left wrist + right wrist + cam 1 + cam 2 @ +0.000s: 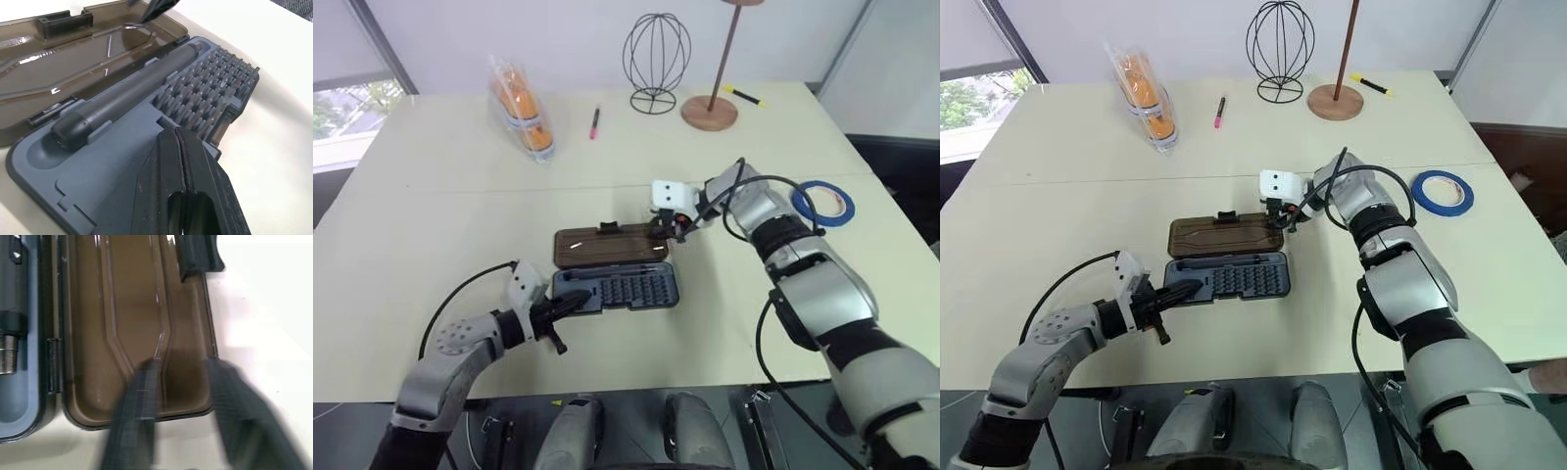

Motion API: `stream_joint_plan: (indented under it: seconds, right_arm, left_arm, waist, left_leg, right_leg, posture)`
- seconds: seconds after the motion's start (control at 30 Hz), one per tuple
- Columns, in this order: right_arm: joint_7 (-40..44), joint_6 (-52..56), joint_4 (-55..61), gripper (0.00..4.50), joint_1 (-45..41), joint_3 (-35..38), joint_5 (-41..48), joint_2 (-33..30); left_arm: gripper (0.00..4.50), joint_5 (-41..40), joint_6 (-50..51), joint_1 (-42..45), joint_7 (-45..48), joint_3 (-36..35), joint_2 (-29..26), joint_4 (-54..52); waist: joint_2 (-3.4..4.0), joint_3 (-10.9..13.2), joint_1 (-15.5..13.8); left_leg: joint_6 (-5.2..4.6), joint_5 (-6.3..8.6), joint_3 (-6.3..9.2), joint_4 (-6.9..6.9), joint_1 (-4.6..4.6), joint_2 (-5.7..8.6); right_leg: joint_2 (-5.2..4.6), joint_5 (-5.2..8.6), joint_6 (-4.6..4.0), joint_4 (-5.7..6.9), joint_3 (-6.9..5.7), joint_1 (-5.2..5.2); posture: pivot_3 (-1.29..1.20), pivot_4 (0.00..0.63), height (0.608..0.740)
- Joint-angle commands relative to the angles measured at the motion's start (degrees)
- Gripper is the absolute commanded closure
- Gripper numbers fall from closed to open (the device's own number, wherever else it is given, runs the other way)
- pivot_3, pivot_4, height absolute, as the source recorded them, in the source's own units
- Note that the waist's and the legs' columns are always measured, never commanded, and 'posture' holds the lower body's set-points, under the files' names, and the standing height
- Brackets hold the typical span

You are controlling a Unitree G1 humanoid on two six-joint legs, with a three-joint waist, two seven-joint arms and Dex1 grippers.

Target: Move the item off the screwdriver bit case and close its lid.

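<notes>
On the pale tabletop in front of you, the screwdriver bit case lies open, its grey tray nearest you with the slim driver along the far edge of the tray and rows of bits filling its right half. The lid is folded back flat on the tabletop beyond the tray, smoky brown, with its dark latch tab on the far edge.

Your left tool sits at the tray's left end, its two black fingers pressed together and empty, the tips over the tray's smooth grey part just short of the bits. Your right tool is at the lid's far right corner, pointing down and to your left; its fingers stand apart, one over the inside of the lid and the other past the lid's edge, so that the rim lies between them. You cannot tell whether either finger touches the plastic.

The roll of blue tape lies flat on the tabletop well to the right of the case, beyond your right forearm, clear of the tray and the lid.

Further back stand a wire ornament, a round wooden stand base, a pink pen and a clear packet with orange contents.
</notes>
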State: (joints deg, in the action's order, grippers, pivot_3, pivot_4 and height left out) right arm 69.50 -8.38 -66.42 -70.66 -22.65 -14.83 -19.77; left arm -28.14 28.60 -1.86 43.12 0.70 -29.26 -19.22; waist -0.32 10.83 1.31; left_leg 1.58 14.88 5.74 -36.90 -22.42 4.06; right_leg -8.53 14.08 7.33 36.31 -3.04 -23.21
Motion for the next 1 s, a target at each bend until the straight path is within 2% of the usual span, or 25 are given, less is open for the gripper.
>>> stream_joint_plan:
  seconds: [0.03, 0.07, 0.5, 0.87, 0.97, 1.0]
  right_arm:
    - [-1.12, -2.26, 0.37, 0.86, -3.47, 1.43, -0.14, -0.18]
    - [-1.01, -2.57, 0.24, 0.39, -3.80, 1.66, -0.03, -0.26]
    - [-7.86, -0.90, -6.17, 0.39, -5.91, 2.59, -1.27, 2.76]
    - [-11.81, -0.52, -8.76, 0.39, -5.34, 2.64, -2.95, 3.73]
    - [-12.20, -0.22, -9.04, 1.18, -5.24, 2.79, -3.29, 4.02]
    - [-12.26, -0.19, -9.10, 1.62, -5.19, 2.85, -3.42, 4.12]
  left_arm:
    - [4.50, -0.11, 1.86, -1.40, -0.78, 0.31, -0.28, -0.59]
    - [4.50, -0.17, 1.97, -1.34, -0.89, 0.32, -0.29, -0.69]
    - [4.50, -0.06, 3.59, 0.98, -1.44, 0.61, -0.15, -0.89]
    - [4.50, 0.34, 2.03, -2.61, -2.04, -1.15, -0.51, -1.99]
    - [4.50, 0.44, 1.78, -2.80, -2.53, -1.26, -0.26, -2.21]
    - [4.50, 0.47, 1.68, -2.85, -2.65, -1.26, -0.23, -2.27]
  waist:
    - [0.01, 0.00, -0.06]
    - [0.01, 0.01, -0.08]
    - [0.02, 0.01, -0.07]
    - [0.02, 0.01, 0.90]
    - [0.02, 0.01, 1.18]
    - [0.02, 0.01, 1.19]
  left_leg:
    - [0.00, 0.00, 0.00, 0.00, 0.00, 0.00]
    - [0.01, 0.00, 0.00, 0.00, 0.00, 0.00]
    - [0.23, -0.13, 0.00, 0.00, -0.01, 0.01]
    - [0.24, -0.14, 0.01, 0.04, 0.00, 0.00]
    - [0.23, -0.13, 0.01, 0.04, 0.00, 0.00]
    - [0.23, -0.13, 0.01, 0.04, -0.01, 0.00]
  right_leg:
    - [0.00, 0.00, 0.00, 0.00, 0.00, 0.00]
    - [0.00, 0.00, 0.00, 0.00, 0.00, 0.00]
    - [0.00, 0.00, 0.00, 0.01, 0.00, -0.01]
    - [0.00, 0.00, -0.01, 0.03, 0.01, -0.03]
    - [0.00, 0.00, -0.01, 0.04, 0.01, -0.03]
    - [0.00, 0.00, -0.01, 0.04, 0.01, -0.03]
  posture:
    - [0.00, 0.150, 0.740]
    - [0.00, 0.150, 0.740]
    - [0.00, 0.150, 0.740]
    - [0.00, 0.150, 0.740]
    - [0.00, 0.150, 0.740]
    - [0.00, 0.150, 0.740]
